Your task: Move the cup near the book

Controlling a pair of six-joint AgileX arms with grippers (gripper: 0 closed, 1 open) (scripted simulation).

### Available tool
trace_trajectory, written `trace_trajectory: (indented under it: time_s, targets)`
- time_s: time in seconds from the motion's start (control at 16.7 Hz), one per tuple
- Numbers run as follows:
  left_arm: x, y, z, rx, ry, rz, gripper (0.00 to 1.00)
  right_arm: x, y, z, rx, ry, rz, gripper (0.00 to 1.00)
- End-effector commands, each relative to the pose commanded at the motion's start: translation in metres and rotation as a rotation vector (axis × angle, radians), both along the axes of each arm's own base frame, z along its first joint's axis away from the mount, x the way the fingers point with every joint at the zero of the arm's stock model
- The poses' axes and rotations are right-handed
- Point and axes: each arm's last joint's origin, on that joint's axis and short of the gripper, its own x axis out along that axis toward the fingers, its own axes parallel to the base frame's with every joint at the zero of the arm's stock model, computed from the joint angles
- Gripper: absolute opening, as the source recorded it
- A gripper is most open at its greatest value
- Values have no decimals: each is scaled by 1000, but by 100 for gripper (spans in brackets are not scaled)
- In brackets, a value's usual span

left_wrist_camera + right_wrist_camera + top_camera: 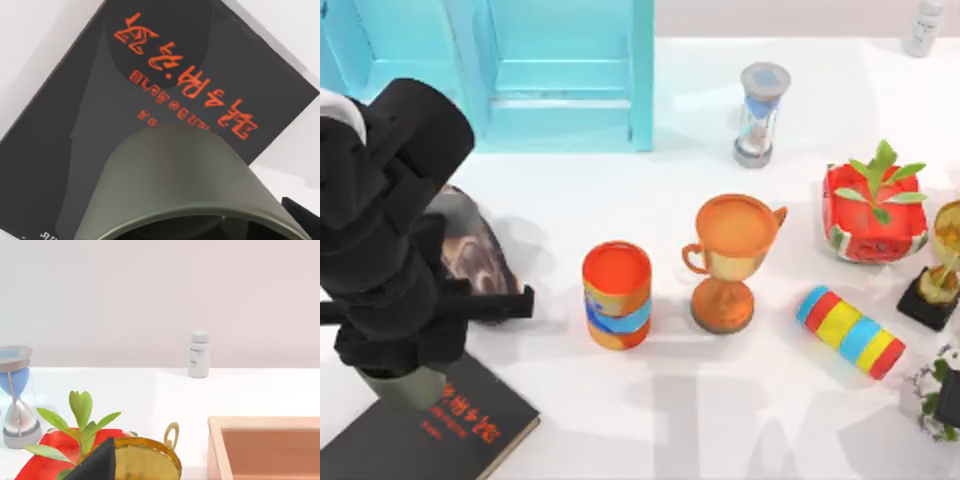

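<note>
One olive cup [408, 385], clamped in left gripper [420, 372], hangs over the book [440, 440].

White table [650, 420] bears book [470, 445], trophy [730, 260], hourglass [760, 112].

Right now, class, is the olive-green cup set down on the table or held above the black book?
Held above the book. In the top view the cup hangs under the left gripper over the black book, its rim toward the wrist camera.
</note>
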Motion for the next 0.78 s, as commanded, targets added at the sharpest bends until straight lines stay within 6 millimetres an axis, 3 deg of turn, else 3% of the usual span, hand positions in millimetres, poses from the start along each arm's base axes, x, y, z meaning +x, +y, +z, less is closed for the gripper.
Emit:
trace_trajectory:
  time_s: [0.24, 0.78]
  targets:
    - [2, 1, -4, -1, 2, 2, 0, 0, 0, 0, 0, 0, 0, 100]
    - [2, 5, -61, -2, -4, 0, 0, 0, 0, 0, 0, 0, 0, 100]
